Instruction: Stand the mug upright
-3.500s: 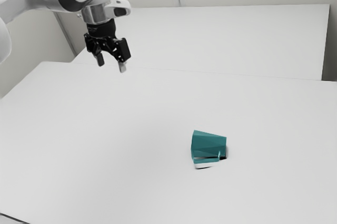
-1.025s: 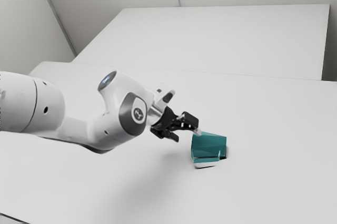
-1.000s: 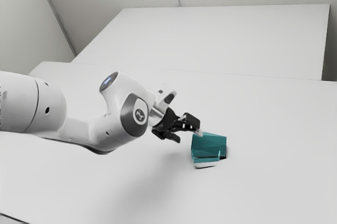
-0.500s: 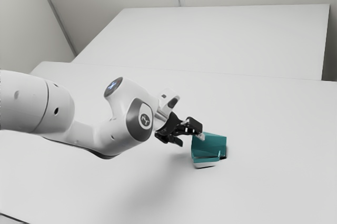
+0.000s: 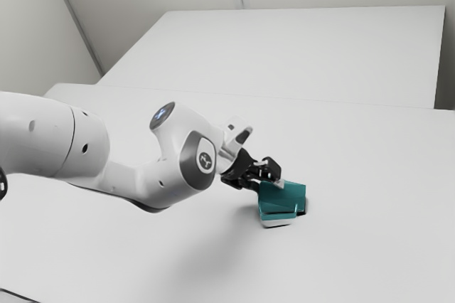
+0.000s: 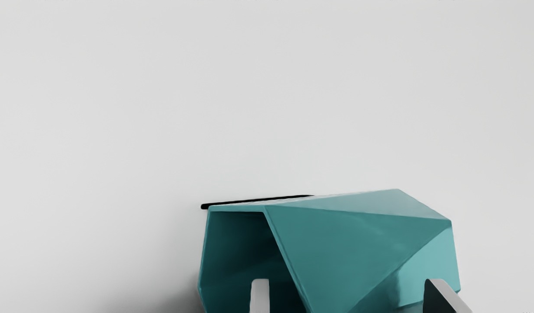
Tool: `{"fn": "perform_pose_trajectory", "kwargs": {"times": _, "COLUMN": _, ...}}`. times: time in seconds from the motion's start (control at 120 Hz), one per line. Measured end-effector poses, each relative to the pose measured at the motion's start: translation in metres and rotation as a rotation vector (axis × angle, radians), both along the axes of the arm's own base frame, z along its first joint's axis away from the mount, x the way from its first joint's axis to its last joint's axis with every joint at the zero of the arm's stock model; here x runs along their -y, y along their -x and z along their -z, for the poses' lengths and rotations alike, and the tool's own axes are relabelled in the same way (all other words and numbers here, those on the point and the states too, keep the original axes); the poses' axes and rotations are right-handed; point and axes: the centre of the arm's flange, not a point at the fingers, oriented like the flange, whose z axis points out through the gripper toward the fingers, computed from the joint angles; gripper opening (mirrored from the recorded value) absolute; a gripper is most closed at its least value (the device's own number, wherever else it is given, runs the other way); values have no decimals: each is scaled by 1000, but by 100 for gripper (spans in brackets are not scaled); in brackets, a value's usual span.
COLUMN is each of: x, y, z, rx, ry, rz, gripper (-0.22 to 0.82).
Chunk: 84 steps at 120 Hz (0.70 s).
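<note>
Mug (image 5: 284,198) is seen lying on its side on the table (image 5: 370,246), its mouth turned toward the exterior view's left. The tool (image 5: 269,185) is placed right at it, with its fingers held well apart: in the wrist view one finger (image 6: 260,298) is seen across the dark mouth, the other toward the base end. No closed grip is shown, and whether the wall is touched cannot be told. The reach, then, may be judged all but done; nothing of the righting itself is shown as achieved. Left to be done: the mug is to be gripped securely, turned until its base is underneath, set down on the table and released.
</note>
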Motion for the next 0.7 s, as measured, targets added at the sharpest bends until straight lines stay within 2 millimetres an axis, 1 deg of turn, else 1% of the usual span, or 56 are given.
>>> {"fn": "perform_pose_trajectory", "kwargs": {"times": 0.233, "x": 14, "y": -1, "z": -8, "rx": 21, "ry": 8, "rz": 26, "gripper": 28}}
{"fn": "perform_pose_trajectory", "kwargs": {"times": 0.325, "x": 19, "y": -7, "z": -18, "rx": 42, "ry": 15, "rz": 36, "gripper": 27}}
{"fn": "perform_pose_trajectory", "kwargs": {"times": 0.392, "x": 24, "y": -11, "z": -21, "rx": 51, "ry": 16, "rz": 46, "gripper": 24}}
{"fn": "perform_pose_trajectory", "kwargs": {"times": 0.45, "x": 27, "y": -12, "z": -21, "rx": 54, "ry": 16, "rz": 52, "gripper": 20}}
{"fn": "perform_pose_trajectory", "kwargs": {"times": 0.517, "x": 29, "y": -14, "z": -19, "rx": 53, "ry": 15, "rz": 58, "gripper": 10}}
{"fn": "perform_pose_trajectory", "kwargs": {"times": 0.592, "x": 38, "y": -14, "z": -17, "rx": 52, "ry": 17, "rz": 72, "gripper": 1}}
{"fn": "perform_pose_trajectory", "kwargs": {"times": 0.7, "x": 49, "y": -16, "z": -17, "rx": 55, "ry": 23, "rz": 88, "gripper": -6}}
